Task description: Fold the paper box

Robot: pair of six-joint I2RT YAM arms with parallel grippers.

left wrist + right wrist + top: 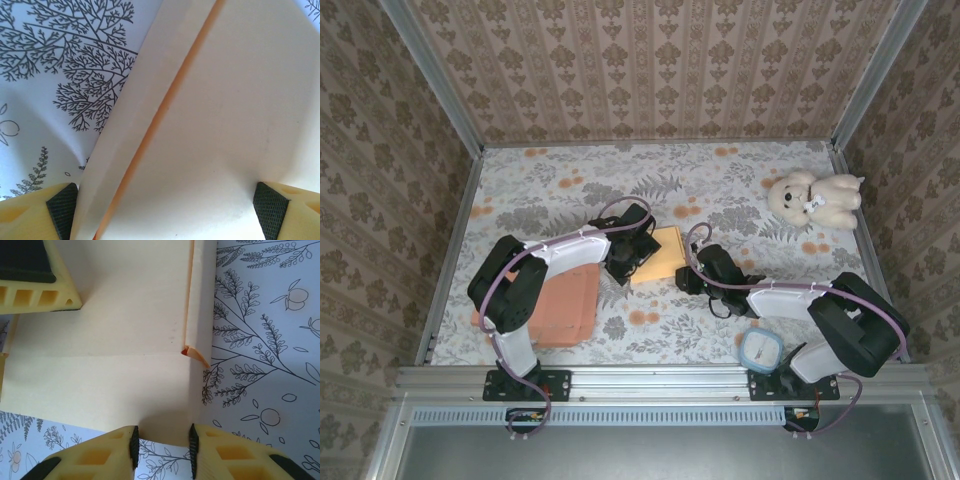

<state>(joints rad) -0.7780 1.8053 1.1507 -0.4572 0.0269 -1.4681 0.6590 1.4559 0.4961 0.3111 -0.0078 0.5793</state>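
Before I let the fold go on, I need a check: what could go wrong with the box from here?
The right end effector has just the edge of the box at its fingertips; closing may slip off or crease it.
The left end effector straddles a flap wide open, so nothing pins the box; a push may slide it.
Both sit close together and could bump.

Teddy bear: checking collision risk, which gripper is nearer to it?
Right. The right gripper sits at the paper box on its right edge, with the teddy bear beyond it to the far right. The left gripper is at the box's left side, farther from the bear.
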